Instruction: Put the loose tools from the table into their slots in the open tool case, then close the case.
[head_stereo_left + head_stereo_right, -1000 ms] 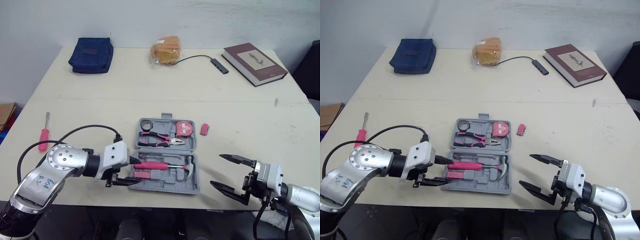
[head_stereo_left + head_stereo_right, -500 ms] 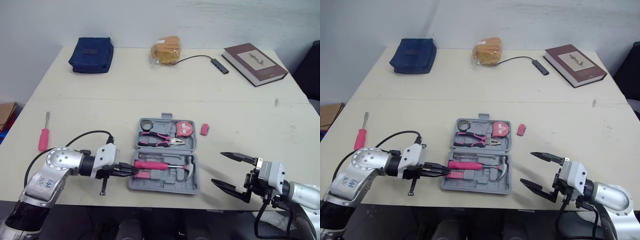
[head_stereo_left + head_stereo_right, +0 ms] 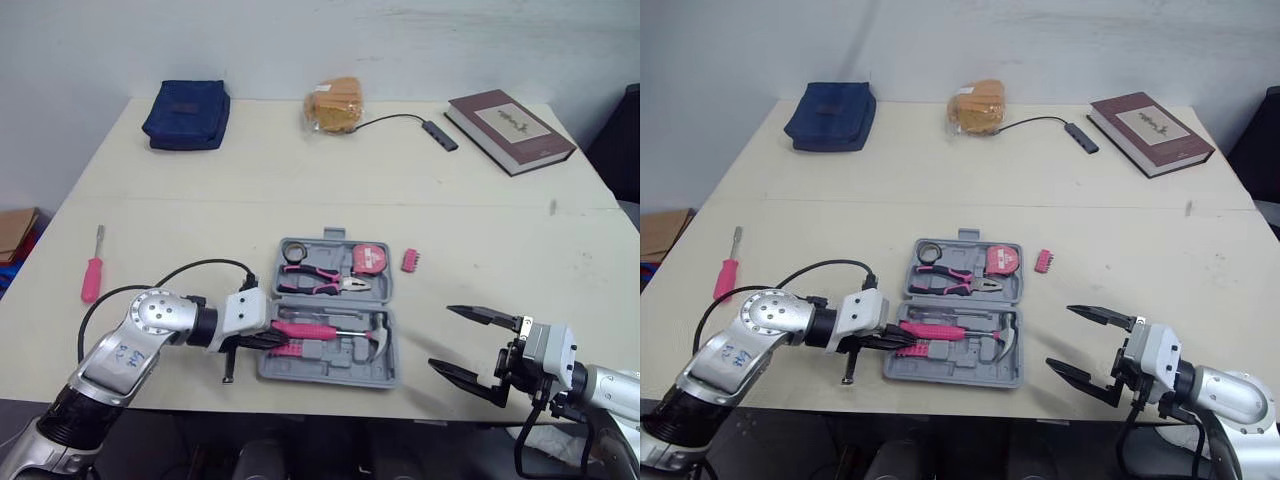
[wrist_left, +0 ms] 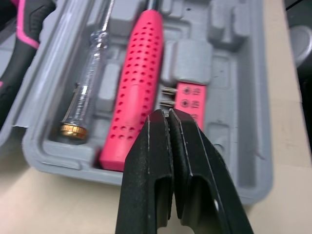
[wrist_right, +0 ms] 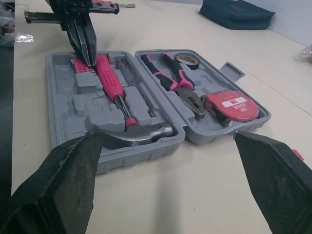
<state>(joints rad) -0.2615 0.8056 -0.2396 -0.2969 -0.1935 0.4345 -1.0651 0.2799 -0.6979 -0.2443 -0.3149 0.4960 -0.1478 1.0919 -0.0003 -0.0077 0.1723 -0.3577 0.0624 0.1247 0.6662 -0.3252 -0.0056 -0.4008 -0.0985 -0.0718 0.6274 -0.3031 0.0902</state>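
Observation:
The grey tool case (image 3: 330,376) lies open at the table's front middle. In it are a pink-handled hammer (image 3: 318,330), pliers (image 3: 322,279), a tape measure (image 3: 370,258), a tape roll (image 3: 293,250), a clear tester screwdriver (image 4: 90,83) and a pink bit strip (image 4: 191,100). My left gripper (image 3: 276,340) is shut with nothing in it, its tips over the bit strip beside the hammer handle (image 4: 136,87). My right gripper (image 3: 441,336) stands open to the right of the case, above the table's front edge. A pink screwdriver (image 3: 91,275) lies loose at the far left. A small pink bit holder (image 3: 409,260) lies right of the case.
Along the far edge are a blue pouch (image 3: 186,113), a bagged bread roll (image 3: 335,102), a USB hub (image 3: 438,131) on its cable and a brown book (image 3: 510,128). The case sits close to the table's front edge.
My left gripper has gone from open to shut and moved right, from beside the case's front left corner to over its left end. The right gripper stays open, almost unmoved.

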